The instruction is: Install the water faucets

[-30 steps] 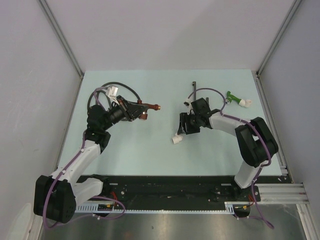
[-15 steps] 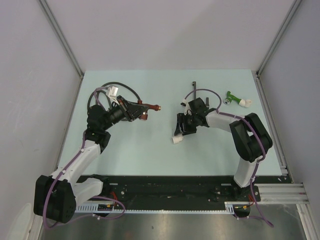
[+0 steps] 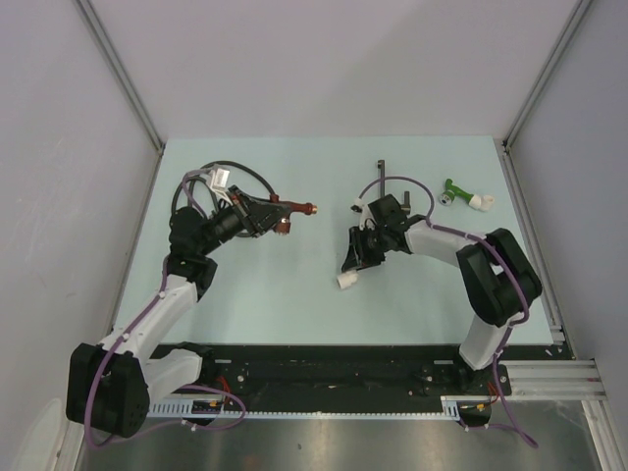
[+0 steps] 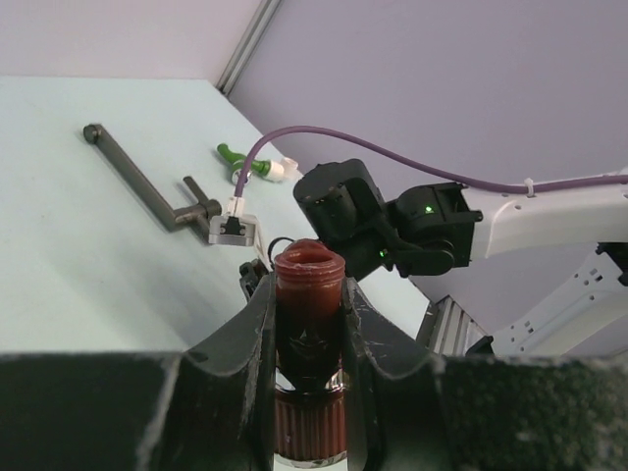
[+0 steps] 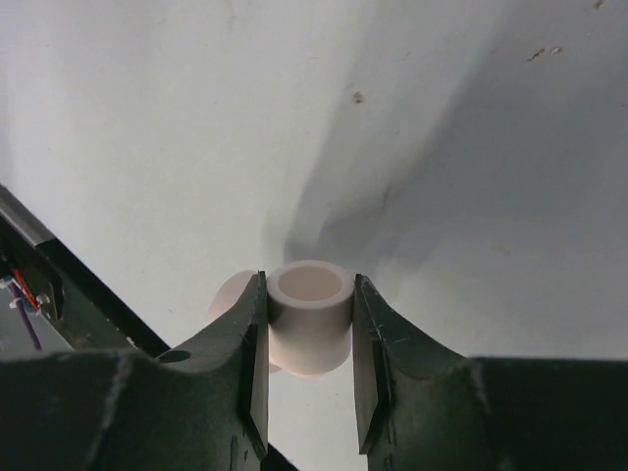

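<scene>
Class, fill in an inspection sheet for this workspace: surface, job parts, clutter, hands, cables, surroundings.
Surface: pale green table, a few small specks.
Job's things: copper faucet and white elbow fitting are both held; green faucet lies far right, apart.
Clutter: dark metal rod lies mid-table; coiled black hose is by the left arm.
Hands: left hand grips the copper faucet; right hand grips the white elbow fitting.
Cables: purple cable on each arm.
Surroundings: grey walls, aluminium frame rails.

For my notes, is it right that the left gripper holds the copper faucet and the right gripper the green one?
The right gripper holds a white fitting, not the green faucet, as the right wrist view shows; the left gripper does hold the copper faucet.
</scene>
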Tool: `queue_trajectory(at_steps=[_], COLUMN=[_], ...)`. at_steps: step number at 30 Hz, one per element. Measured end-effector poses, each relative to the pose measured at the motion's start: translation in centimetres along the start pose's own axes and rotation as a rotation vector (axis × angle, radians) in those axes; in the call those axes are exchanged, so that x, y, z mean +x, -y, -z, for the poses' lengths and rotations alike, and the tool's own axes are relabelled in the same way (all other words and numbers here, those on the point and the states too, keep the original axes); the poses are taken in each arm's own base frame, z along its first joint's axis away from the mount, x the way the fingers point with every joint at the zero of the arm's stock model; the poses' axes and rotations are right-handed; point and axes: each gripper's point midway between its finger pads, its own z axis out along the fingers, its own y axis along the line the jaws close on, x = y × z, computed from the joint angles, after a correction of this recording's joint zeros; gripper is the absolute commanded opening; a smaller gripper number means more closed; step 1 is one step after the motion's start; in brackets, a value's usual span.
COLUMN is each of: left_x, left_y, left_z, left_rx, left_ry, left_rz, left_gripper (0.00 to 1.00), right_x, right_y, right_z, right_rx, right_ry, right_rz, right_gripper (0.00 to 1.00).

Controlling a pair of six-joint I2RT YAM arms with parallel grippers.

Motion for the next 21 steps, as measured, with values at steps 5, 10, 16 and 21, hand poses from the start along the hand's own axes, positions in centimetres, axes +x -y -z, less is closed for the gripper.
queue_trajectory(at_steps=[5,10,16,21], left_x=[-1.2,-1.0,-1.2,-0.7], left_y=[1.3,2.1,3.1,2.9], left_z=[-0.2,0.0,0.4,0.3], left_rx=[0.061,0.127,0.210,0.229], left_ry=[0.051,0.085,0.133,0.129], left_rz=[0.008,0.073,0.178,0.318], left_gripper=[0.00,0.00,0.00,0.00], right_x=[-2.0,-5.7,-7.0,-7.2], right_y=[-2.2,-6.4,-11.7,-14.2], right_z=[3.9,10.8,18.2,21.3], right_rx=[0.004,0.005,-0.037,-0.050], right_ry=[0.142,0.440,0.771,0.977], right_rz=[0.062,0.177,0.283,0.312], right_gripper=[0.00,0.00,0.00,0.00])
